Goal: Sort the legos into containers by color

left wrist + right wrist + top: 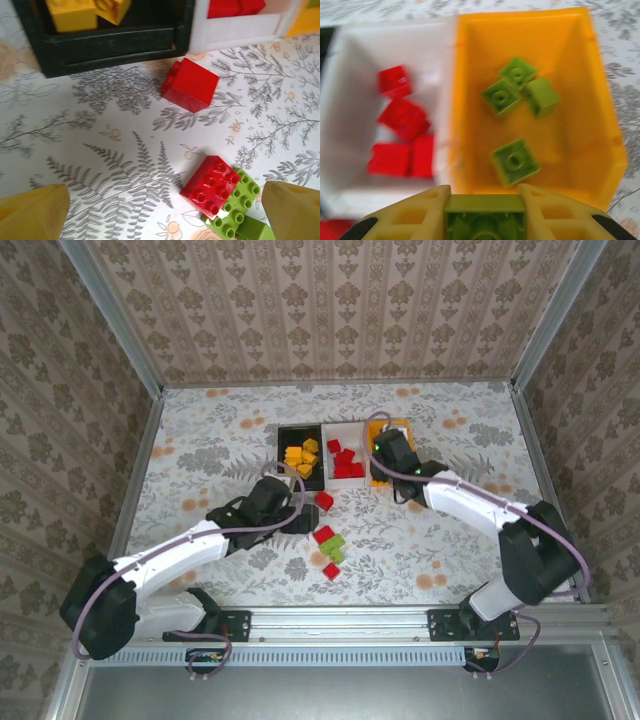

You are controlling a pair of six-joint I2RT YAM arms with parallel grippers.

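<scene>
The right tool (485,199) gripped a lime green lego (485,222) over the orange-yellow bin (570,75). The left tool (162,214) hung open, nothing between its fingers (292,210).

Three bins, three lego colours.
Roughly five yellow legos (300,455) in black bin (281,445), four red legos (402,119) in white bin (345,426), four green legos (512,95) in orange-yellow bin (403,424), one green lego (485,220) in right gripper (485,200); nearer, loose legos (324,535): three red, two green.
</scene>
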